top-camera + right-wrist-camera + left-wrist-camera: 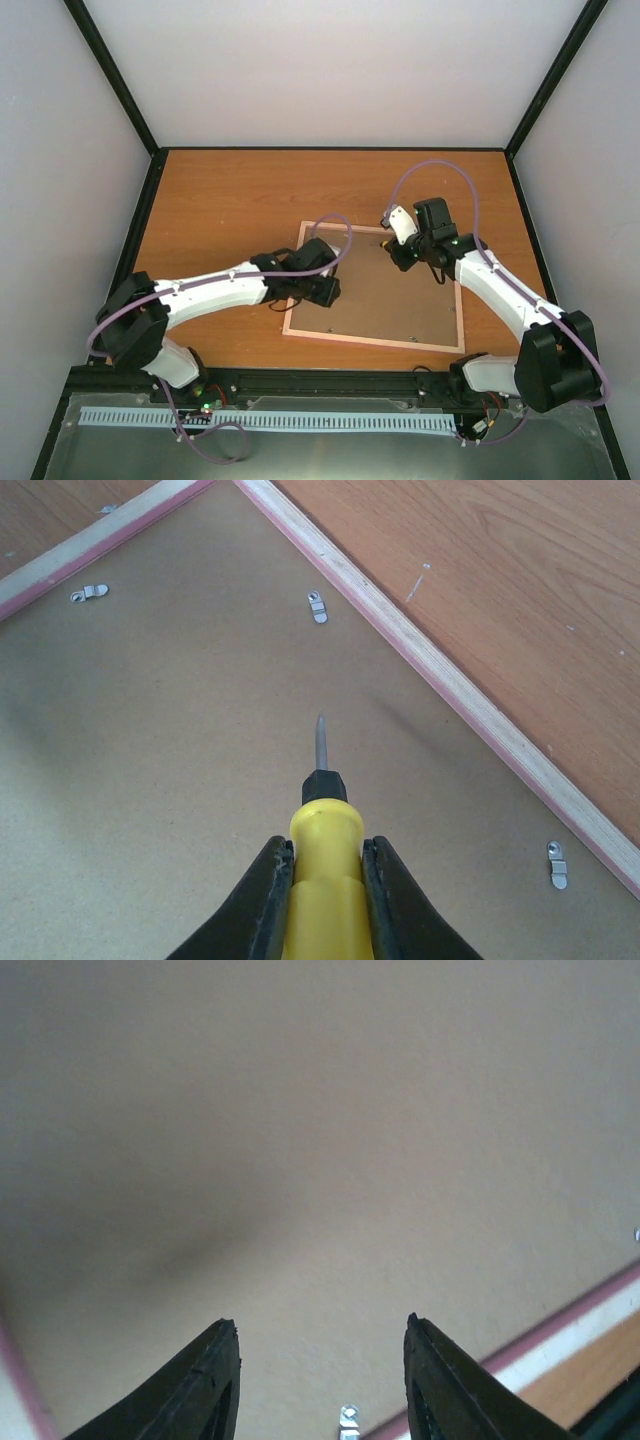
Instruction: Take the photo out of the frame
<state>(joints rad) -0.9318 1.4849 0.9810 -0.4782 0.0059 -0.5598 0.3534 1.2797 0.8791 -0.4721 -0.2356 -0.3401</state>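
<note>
Yellow-handled screwdriver [322, 825], clamped in the right end effector [327, 850], points its tip across the brown backing board [180, 740] toward a metal clip [317, 606] straight ahead by the pink frame [440, 675] edge. Released, the left end effector [320, 1322] hovers over the board. No photo shows; presumably it lies beneath that board.

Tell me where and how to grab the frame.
Take the frame by its thin near rail, straight down from above, straddling it with the table outside and the backing board inside. It lies flat, back up, so only that narrow rim probably offers a pinch.
</note>
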